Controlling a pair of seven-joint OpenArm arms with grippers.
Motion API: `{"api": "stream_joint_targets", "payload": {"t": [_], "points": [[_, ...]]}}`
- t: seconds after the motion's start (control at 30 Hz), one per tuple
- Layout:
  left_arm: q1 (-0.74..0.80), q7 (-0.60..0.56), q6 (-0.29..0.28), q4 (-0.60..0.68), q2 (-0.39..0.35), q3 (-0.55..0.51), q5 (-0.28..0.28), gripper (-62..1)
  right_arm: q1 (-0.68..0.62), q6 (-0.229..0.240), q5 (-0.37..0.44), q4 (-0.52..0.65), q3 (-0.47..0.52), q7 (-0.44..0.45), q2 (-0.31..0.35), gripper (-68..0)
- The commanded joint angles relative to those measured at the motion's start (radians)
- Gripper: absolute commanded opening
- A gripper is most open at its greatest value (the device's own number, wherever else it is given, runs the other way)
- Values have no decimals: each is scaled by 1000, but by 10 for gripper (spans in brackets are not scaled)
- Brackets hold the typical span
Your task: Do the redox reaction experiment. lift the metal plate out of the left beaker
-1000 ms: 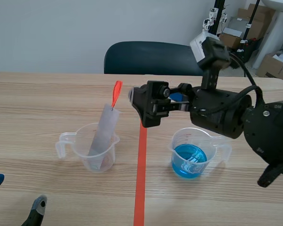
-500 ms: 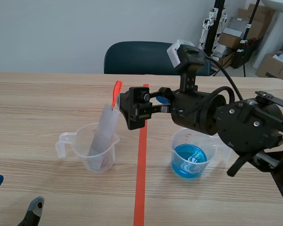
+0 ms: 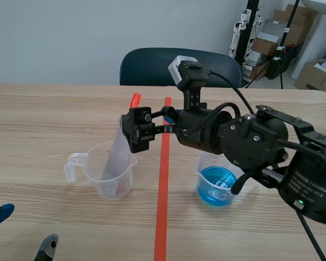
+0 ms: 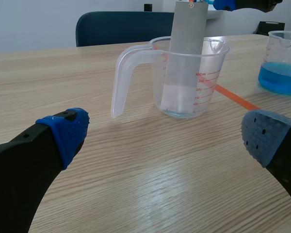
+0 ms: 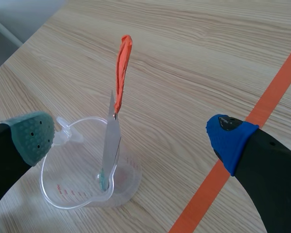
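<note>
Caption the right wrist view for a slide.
Open right hand hovers over the orange-tipped metal plate leaning in the measuring beaker.

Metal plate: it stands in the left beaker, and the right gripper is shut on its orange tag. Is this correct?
Not fully. The right gripper is open, not shut on the orange tag: the right wrist view shows its fingers wide apart, with the tag between them and untouched. The metal plate does stand in the left beaker.
</note>
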Motion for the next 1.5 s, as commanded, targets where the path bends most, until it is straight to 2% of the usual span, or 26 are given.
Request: {"api": "stream_joint_targets", "payload": {"t": [0.0,0.53,1.1,1.47], "points": [[8,-46,-3,14,-10,0,-8,14,29,5,0,1,-4,17,-11,4],[13,-46,-3,13,-12,-1,-7,14,93,4,0,-98,-75,21,-87,4],[13,-46,-3,13,-12,-1,-7,14,93,0,0,-105,-76,-1,-104,4],[13,-46,-3,13,-12,-1,-7,14,110,1,0,-164,-76,-2,-114,4]]}}
